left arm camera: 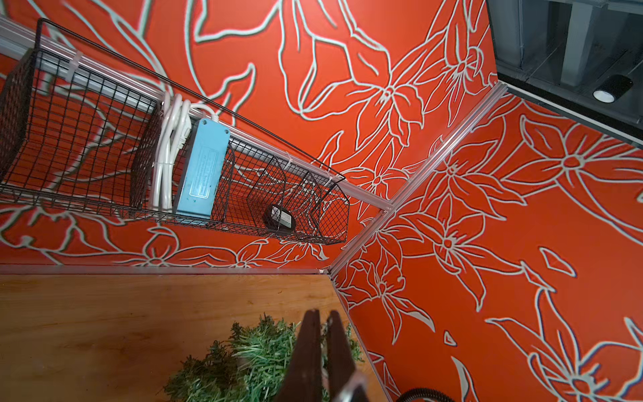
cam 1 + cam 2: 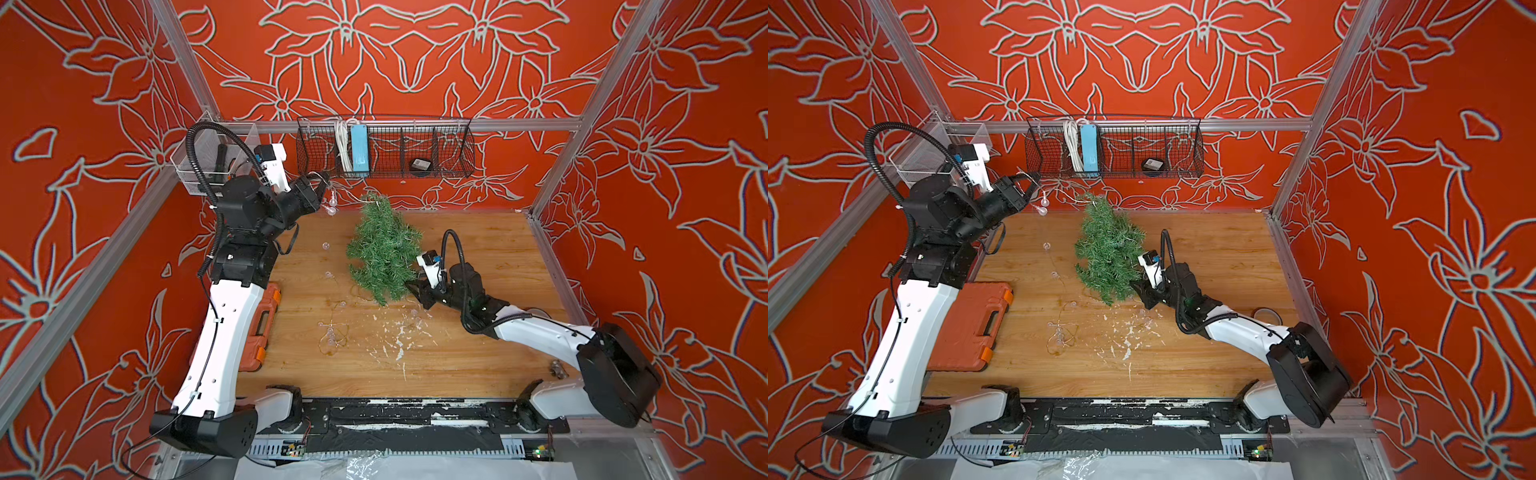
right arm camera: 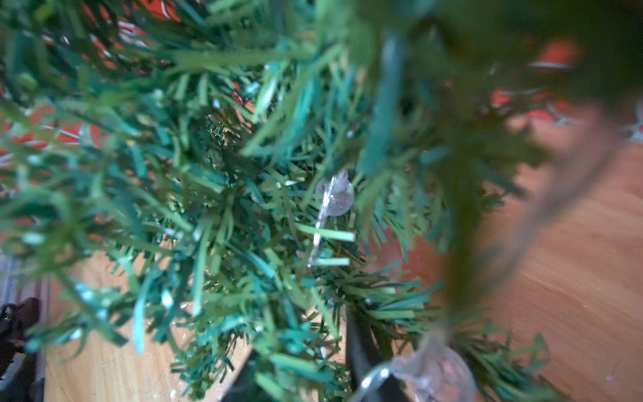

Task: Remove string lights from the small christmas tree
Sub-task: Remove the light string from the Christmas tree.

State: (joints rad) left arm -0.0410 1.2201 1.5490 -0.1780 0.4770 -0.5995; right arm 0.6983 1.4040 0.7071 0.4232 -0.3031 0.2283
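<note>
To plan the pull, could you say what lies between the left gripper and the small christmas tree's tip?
Both top views show the string lights, two clear bulbs dangling, strung from the left gripper to the small christmas tree.

Blurred needles of the small christmas tree [image 3: 215, 209] bury the fingers [image 3: 358, 348] of the right gripper [image 2: 411, 287], leaving their spacing indeterminate; one bulb of the string lights [image 3: 440, 377] is cut off at the edge.
</note>
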